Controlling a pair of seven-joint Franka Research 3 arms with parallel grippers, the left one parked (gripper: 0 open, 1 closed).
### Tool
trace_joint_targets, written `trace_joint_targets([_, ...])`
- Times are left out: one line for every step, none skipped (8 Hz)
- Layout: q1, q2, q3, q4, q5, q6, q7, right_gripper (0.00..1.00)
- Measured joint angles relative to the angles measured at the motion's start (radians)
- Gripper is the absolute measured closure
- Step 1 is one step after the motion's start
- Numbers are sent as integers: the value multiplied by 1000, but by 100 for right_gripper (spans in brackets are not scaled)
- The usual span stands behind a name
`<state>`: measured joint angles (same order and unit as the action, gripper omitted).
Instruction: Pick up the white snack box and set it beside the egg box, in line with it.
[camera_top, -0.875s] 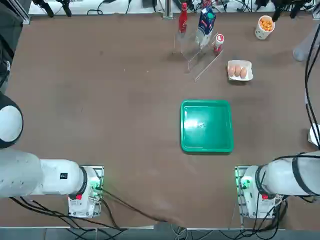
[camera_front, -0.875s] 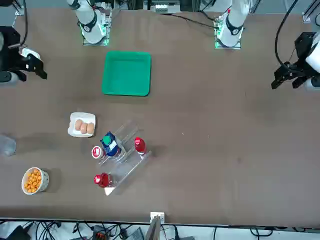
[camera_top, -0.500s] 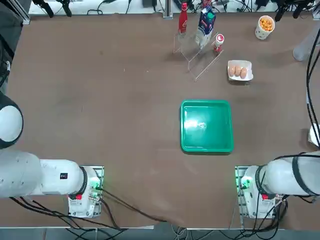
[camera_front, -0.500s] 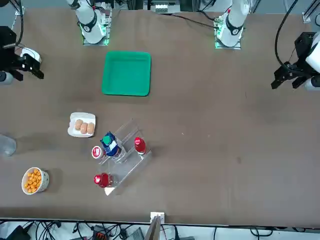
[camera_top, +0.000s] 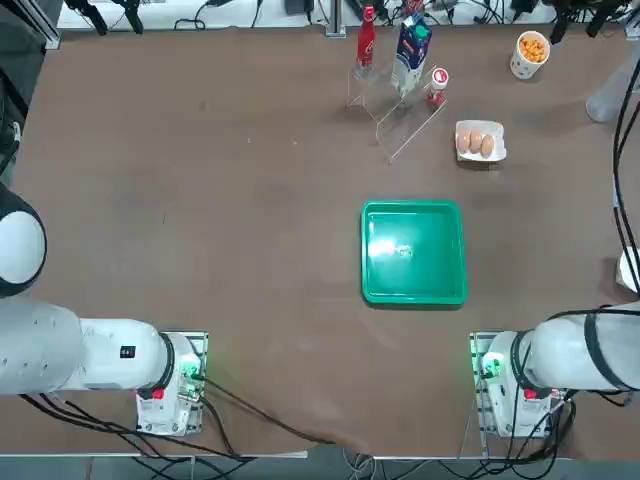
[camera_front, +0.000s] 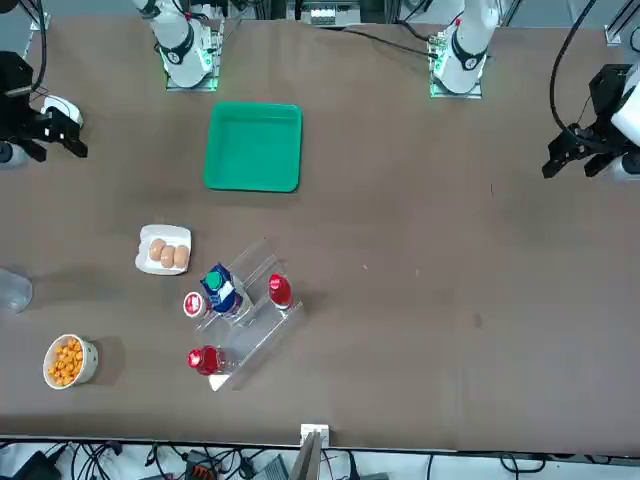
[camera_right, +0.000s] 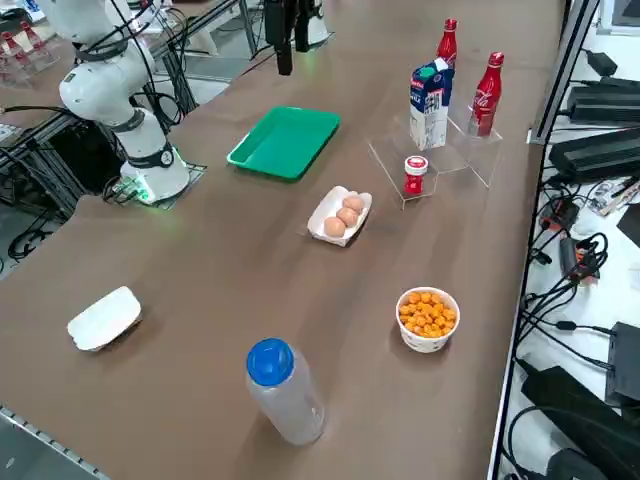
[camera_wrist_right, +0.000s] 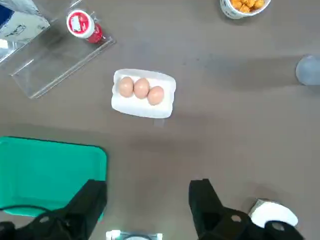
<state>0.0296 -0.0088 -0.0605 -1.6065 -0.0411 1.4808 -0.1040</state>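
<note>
So the right tool (camera_wrist_right: 147, 205) hangs high over the counter (camera_top: 200, 200) with its fingers spread apart and nothing between them. It sits off near the counter's right edge, looking down at the egg box (camera_wrist_right: 143, 93).

The snack box (camera_right: 104, 317) lies alone near that same right edge, well apart from the egg box (camera_right: 340, 215), with a long stretch of bare counter between them. In the wrist view only a sliver of it (camera_wrist_right: 272, 213) peeks out from behind one finger.

What could go wrong:

- The snack box is low, flat and rounded at the corners, so the fingers probably slip off if they close too high or across a corner. It looks light too, so a nudge could push it toward the edge and off.
- The blue-capped bottle (camera_right: 283, 390) stands off to one side, near the right edge. A low carry that swings wide could clip it.
- The egg box shows three eggs sitting loose. Setting the snack box down too close could bump it and roll them.
- "In line" is the fussy part: a twisted grip likely means it lands crooked next to the egg box.
- The snack cup (camera_right: 427, 319) is near the drop zone too.
</note>
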Motion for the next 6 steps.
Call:
trace_joint_targets([-36, 0, -5, 0, -5, -85, 1, 0])
trace_joint_targets([-102, 3, -10, -4, -8, -192, 0, 0])
trace_joint_targets([-187, 13, -14, -14, -9, -265, -7, 0])
trace_joint_targets([-264, 34, -19, -41, -23, -292, -13, 0])
trace_joint_targets([-339, 63, -22, -102, -57, -273, -14, 0])
trace_joint_targets([-413, 94, -23, -188, -86, -194, -14, 0])
